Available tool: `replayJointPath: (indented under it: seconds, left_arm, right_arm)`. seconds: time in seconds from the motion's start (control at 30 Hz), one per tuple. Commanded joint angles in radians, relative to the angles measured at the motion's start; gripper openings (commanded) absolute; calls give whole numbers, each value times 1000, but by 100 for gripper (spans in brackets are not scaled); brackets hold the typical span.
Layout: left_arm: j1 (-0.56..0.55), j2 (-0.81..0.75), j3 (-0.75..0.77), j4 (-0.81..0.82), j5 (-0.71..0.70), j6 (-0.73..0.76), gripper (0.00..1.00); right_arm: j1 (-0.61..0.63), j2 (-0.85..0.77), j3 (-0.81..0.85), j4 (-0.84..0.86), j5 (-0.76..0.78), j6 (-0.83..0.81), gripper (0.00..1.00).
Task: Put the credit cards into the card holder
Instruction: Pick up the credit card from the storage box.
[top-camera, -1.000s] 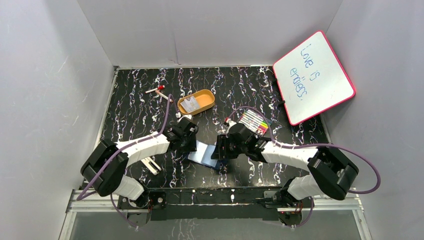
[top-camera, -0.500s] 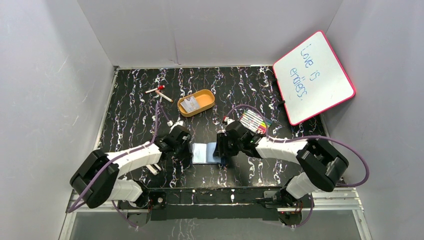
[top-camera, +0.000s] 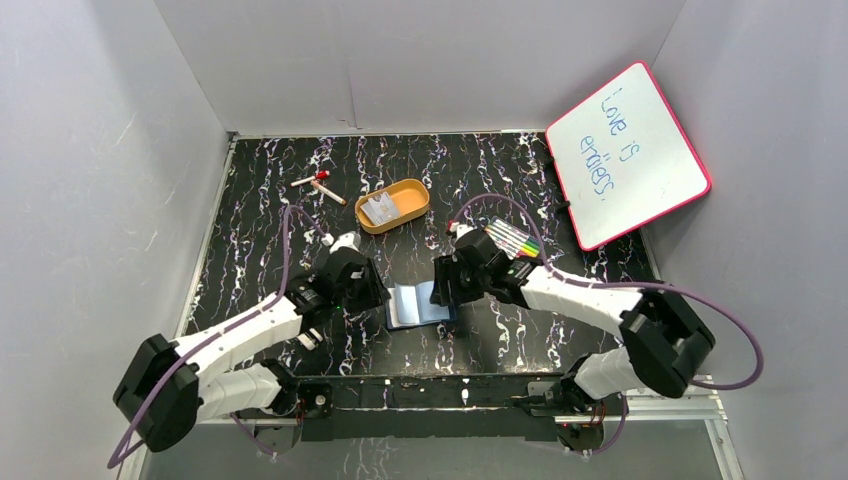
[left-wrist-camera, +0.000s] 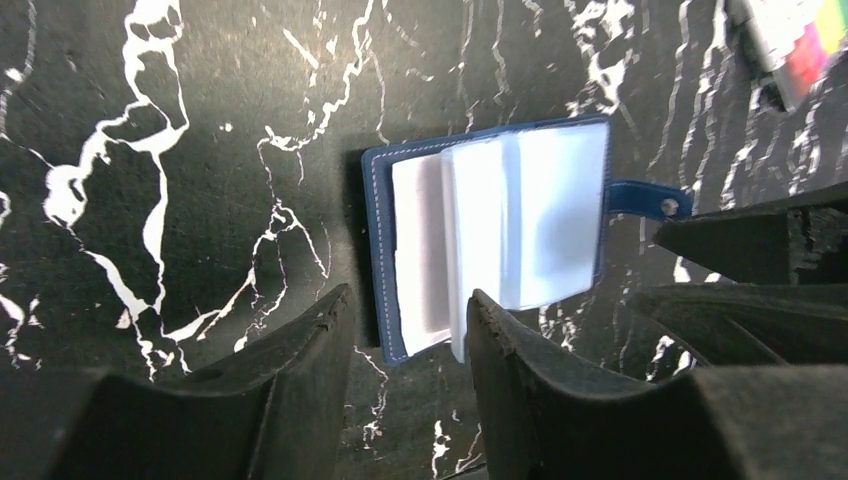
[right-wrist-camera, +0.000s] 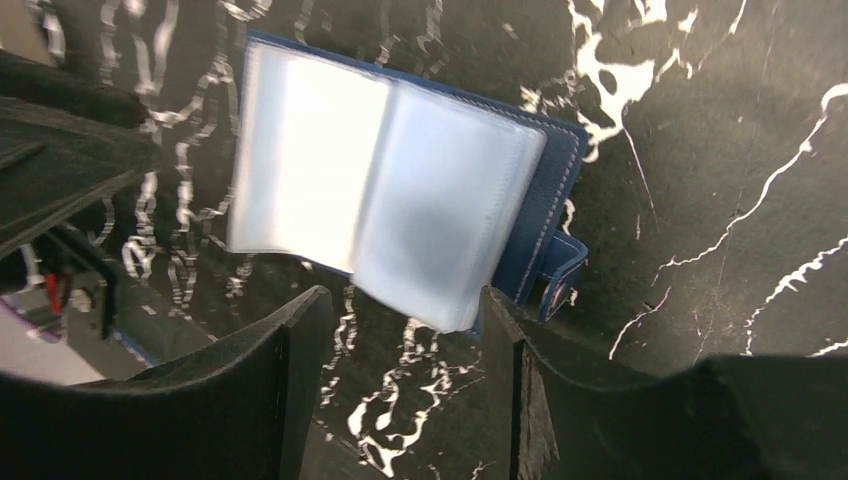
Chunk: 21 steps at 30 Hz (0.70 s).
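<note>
Lying open on the black marbled worktop (top-camera: 262, 230), the navy card holder (top-camera: 418, 303) sits between the 2 hands. Its clear plastic sleeves (left-wrist-camera: 520, 225) are fanned up and its snap tab (left-wrist-camera: 640, 197) is on the side nearer the right arm. The left hand (top-camera: 365, 288) hangs just beside the holder's left edge. In the left wrist view its 2 fingers are spread, with the holder's near corner showing in the gap; whether they touch it cannot be told. The right hand (top-camera: 447, 285) is at the holder's right edge, fingers likewise spread and pinching nothing, with the sleeves' edge showing between them. The credit cards (top-camera: 380, 209), pale grey-white, lie in the orange oval tray (top-camera: 416, 191) farther back, well apart from the holder. A striped pack of coloured markers (top-camera: 512, 240) lies beside the right arm. A pink-framed whiteboard (top-camera: 628, 152) leans at the right wall.
</note>
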Motion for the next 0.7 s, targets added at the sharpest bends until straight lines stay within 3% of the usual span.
replayJointPath:
  seconds: [0.0, 0.17, 0.27, 0.37, 0.67]
  left_arm:
    - [-5, -98, 77, -113, -84, 20, 45]
    - [-3, -244, 113, -208, -220, 10, 49]
    - [-2, -348, 115, -229, -295, 20, 57]
    - [1, -378, 127, -227, -325, 62, 69]
    - [4, -298, 205, -256, -350, 143, 71]
  right_arm:
    - [-1, -93, 111, -82, 1, -38, 65]
    - [-2, -94, 225, -51, 30, -102, 65]
    - [-19, -32, 323, 35, 44, -125, 66]
    - [-84, 115, 471, 76, -29, -125, 66]
    - [-198, 603, 924, 58, -131, -147, 69]
